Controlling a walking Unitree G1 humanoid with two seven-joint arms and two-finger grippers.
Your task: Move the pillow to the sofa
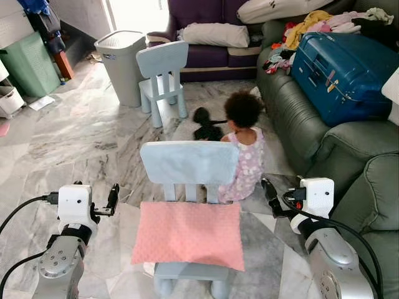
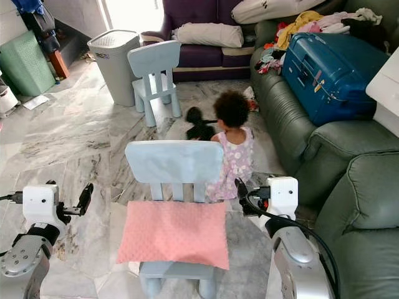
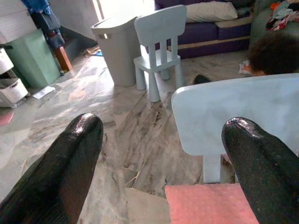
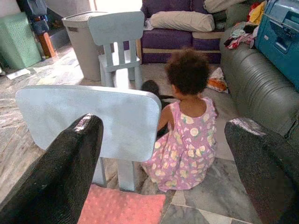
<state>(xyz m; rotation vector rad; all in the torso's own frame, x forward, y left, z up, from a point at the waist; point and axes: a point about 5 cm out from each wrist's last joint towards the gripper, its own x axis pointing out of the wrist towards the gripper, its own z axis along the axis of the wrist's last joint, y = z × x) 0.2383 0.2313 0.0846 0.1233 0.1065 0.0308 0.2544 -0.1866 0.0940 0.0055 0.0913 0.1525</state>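
Your pink pillow (image 1: 189, 234) overhangs chair (image 1: 189, 167) seat edge, 12 o'clock. Left gripper (image 1: 113, 198), right gripper (image 1: 269, 190) flank it, jaws apart. Child (image 1: 245, 149) 1 o'clock.

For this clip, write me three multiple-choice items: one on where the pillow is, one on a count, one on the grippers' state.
1. Where does the pink pillow lie?
A. on the green sofa
B. on the near chair's seat
C. on the floor

2. How many light blue chairs are there?
A. one
B. two
C. three

3. How are both grippers?
A. open, holding nothing
B. shut on the pillow
C. one holding a chair

Key: B, the pillow covers the seat of the near chair. B, a far chair stands by the bin. A, the left gripper and right gripper have spread fingers.
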